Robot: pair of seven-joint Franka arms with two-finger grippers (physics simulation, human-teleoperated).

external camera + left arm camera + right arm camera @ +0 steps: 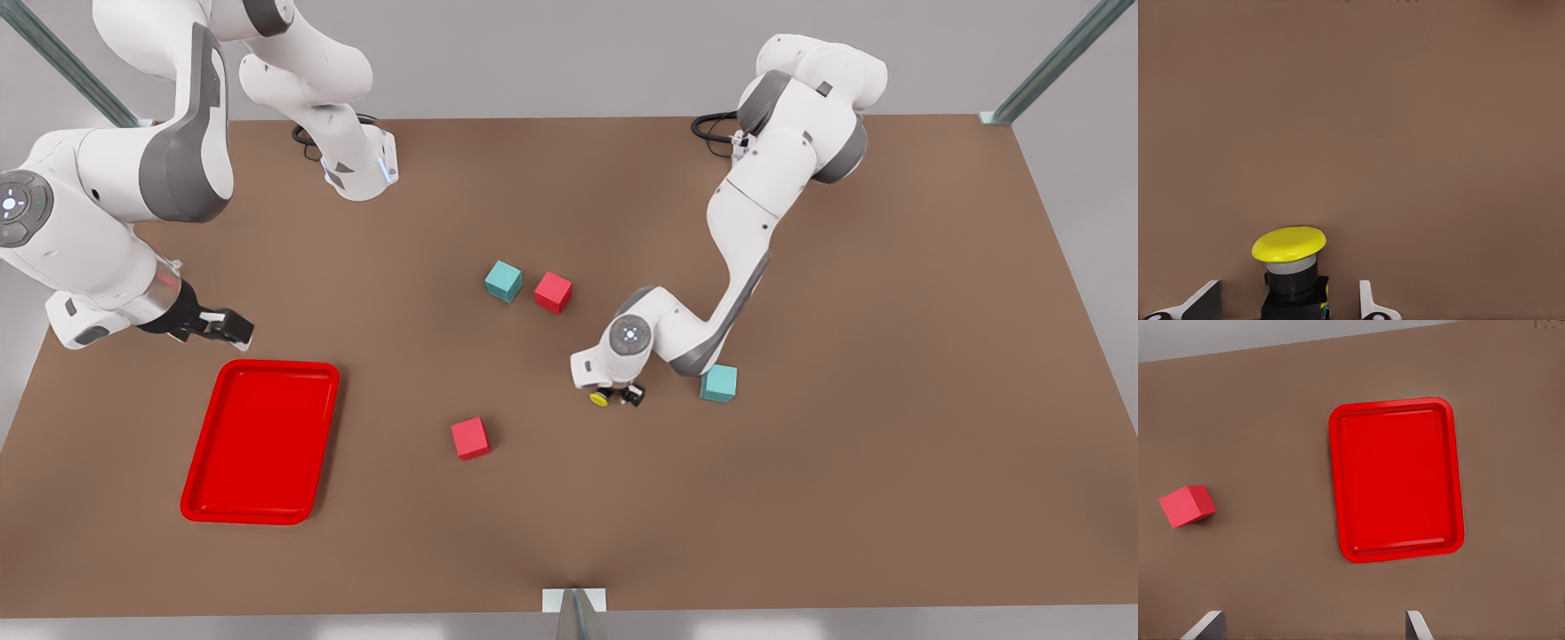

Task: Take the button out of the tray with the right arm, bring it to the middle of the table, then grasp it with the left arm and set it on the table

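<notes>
The button (601, 398), a black body with a yellow cap, is near the middle of the table (889, 356). In the left wrist view the button (1293, 267) sits between the fingertips of my left gripper (1288, 288), with a gap on each side. That gripper (618, 394) is open and low over the table, on the arm at the front view's right. My right gripper (220, 325) is open and holds nothing. It hovers just beyond the far short edge of the red tray (262, 440), at the front view's left. The tray (1395, 480) has nothing in it.
A teal cube (503, 281) and a red cube (553, 292) lie side by side behind the button. Another teal cube (718, 383) sits close beside the left arm's forearm. A second red cube (470, 437) (1187, 505) lies between the tray and the button.
</notes>
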